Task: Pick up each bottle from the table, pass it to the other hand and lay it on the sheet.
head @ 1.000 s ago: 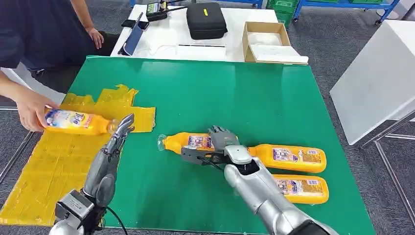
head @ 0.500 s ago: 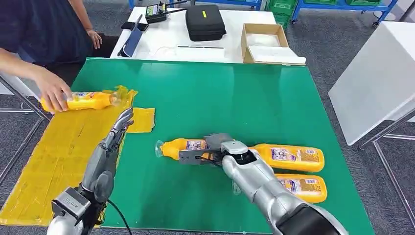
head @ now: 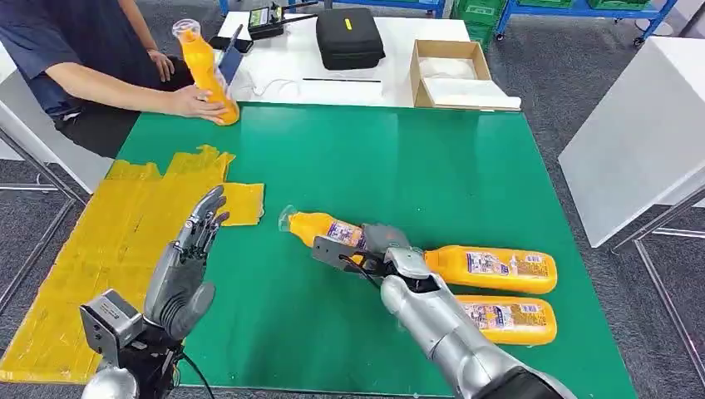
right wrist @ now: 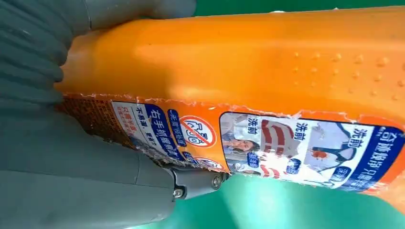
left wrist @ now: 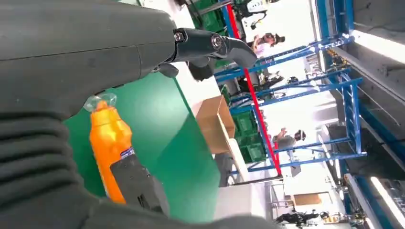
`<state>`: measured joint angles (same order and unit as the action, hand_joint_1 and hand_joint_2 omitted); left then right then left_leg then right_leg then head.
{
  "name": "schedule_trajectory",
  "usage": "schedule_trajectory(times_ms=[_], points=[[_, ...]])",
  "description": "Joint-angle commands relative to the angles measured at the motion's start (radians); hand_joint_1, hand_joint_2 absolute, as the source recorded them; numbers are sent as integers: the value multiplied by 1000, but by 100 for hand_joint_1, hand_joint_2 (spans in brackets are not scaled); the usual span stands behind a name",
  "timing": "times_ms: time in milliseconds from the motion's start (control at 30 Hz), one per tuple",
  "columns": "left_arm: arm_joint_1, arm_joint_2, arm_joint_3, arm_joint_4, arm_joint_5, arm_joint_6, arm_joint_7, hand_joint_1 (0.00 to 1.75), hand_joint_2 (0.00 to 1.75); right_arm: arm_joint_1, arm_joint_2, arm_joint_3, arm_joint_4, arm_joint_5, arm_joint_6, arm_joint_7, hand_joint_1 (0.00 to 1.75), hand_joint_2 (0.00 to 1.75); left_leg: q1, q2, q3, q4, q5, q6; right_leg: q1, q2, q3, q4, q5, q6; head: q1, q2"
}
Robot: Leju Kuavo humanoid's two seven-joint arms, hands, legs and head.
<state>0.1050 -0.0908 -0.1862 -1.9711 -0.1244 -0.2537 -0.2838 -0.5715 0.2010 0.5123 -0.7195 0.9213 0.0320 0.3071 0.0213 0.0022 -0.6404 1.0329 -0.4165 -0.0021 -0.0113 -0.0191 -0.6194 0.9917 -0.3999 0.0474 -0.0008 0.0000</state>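
Our right hand (head: 366, 249) now grips the leftmost lying bottle (head: 320, 229), its cap end tilted up off the worktop (head: 399, 158) since a second ago. Our left hand (head: 195, 241), fingers spread wide, waits beside the yellow sheet (head: 100, 241) for the handover.

open green mat (head: 399, 166) mid and far table, free passage | near right: two lying bottles (head: 490, 268) (head: 507, 320) block low sweep | yellow sheet (head: 108, 224) left, flat, bare | far left: person's hand (head: 189, 101) holding upright bottle (head: 204, 71) | far table: black case (head: 349, 35), cardboard box (head: 453, 71), probably beyond reach
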Motion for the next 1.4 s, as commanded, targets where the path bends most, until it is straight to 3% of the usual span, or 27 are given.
schedule_trajectory(times_ms=[33, 67, 100, 200, 300, 467, 867, 1100, 1300, 1400], points=[[-8, -19, 24, 27, -1, -2, 6, 0, 175, 21, -20, -30, -15, -7, 6, 2, 175, 175, 0, -1, 1, -1, 0, 0, 0, 0, 1, 0, 0, -1, 0, 0], [-8, -19, 24, 27, -1, -2, 6, 0, 175, 21, -20, -30, -15, -7, 6, 2, 175, 175, 0, -1, 2, -1, 0, 1, 0, 0, 2, -1, 0, -2, 0, 0], [11, -37, 40, 26, 60, 12, 66, 0, 175, 68, -19, -76, -81, -59, -84, -44, 175, 175, 0, -1, 1, -1, 0, 1, 0, 0, 1, 0, 0, -1, 0, 0], [122, -58, 102, 22, 243, 44, 101, 0, 175, 233, -49, -149, -384, -257, -219, -179, 175, 175, 0, -1, 3, -2, 0, 1, 0, 0, 3, -2, -1, -1, 0, 0], [165, -72, 139, 30, 368, 41, 122, 0, 175, 337, -88, -99, -685, -424, -221, -192, 175, 175, -1, 0, 0, -1, -1, 1, 0, 1, 0, 0, -2, -1, 0, 0], [180, -60, 123, 41, 473, 12, 185, 0, 175, 381, -141, 22, -921, -484, -255, -207, 175, 175, 0, -1, -10, 0, -1, 1, 0, 0, -9, 1, -1, -1, 0, 0], [183, -12, 22, 39, 517, -43, 190, 0, 175, 355, -185, 155, -940, -424, -255, -236, 175, 175, -1, -1, -8, -1, -2, 1, 0, 1, -8, -1, -1, -2, 0, 0], [203, 22, -55, -15, 472, -91, 128, 0, 175, 337, -209, 238, -884, -470, -96, -221, 173, 175, 0, 0, -8, -1, -2, 1, 0, 2, -8, -1, -1, -1, 0, 0], [202, 39, -84, -45, 457, -104, 117, 0, 175, 305, -218, 301, -826, -467, -36, -217, 175, 175, 0, 1, -7, -2, -2, 0, 0, 3, -7, -1, -1, -2, 0, 0], [196, 61, -103, -48, 442, -118, 100, 0, 175, 253, -240, 374, -788, -470, 72, -194, 175, 175, 0, 2, -8, -1, -2, 0, 0, 3, -8, -1, -1, -2, 0, 0]])
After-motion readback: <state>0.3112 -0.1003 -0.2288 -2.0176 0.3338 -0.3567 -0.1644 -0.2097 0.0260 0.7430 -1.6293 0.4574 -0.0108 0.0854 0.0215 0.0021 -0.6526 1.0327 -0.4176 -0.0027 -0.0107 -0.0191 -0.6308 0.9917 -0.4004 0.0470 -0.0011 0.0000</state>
